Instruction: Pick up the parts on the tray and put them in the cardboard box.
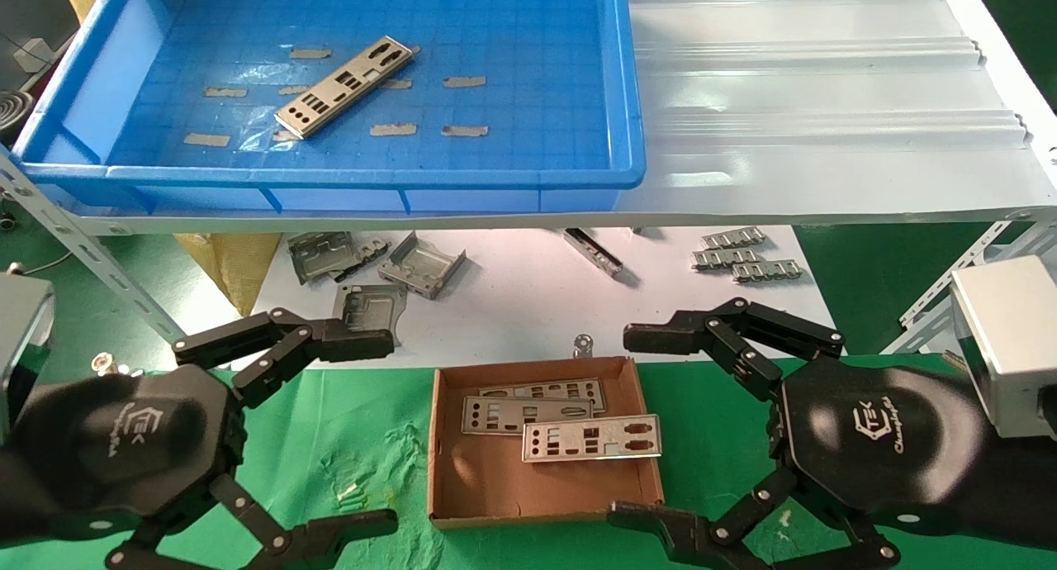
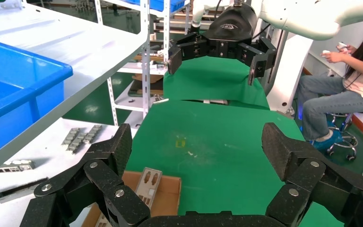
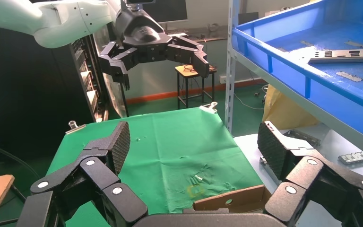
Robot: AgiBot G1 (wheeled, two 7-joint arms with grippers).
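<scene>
One silver plate [image 1: 345,86] lies slantwise in the blue tray [image 1: 330,175] on the upper shelf; it also shows in the right wrist view [image 3: 345,54]. The cardboard box [image 1: 545,504] sits on the green cloth between my grippers and holds three plates [image 1: 591,438]. My left gripper [image 1: 381,434] is open and empty, just left of the box. My right gripper [image 1: 628,428] is open and empty, just right of it. The left wrist view shows its gripper [image 2: 198,146] over the cloth, with a box corner [image 2: 168,196] and one plate [image 2: 147,184]. The right wrist view shows its gripper [image 3: 196,142] above the box wall [image 3: 229,201].
Boxy grey brackets [image 1: 421,264] and toothed strips [image 1: 747,256] lie on the white surface under the shelf. A white corrugated sheet [image 1: 826,99] lies beside the tray. Perforated shelf uprights [image 1: 91,256] stand at both sides. A seated person [image 2: 340,90] is off to my right.
</scene>
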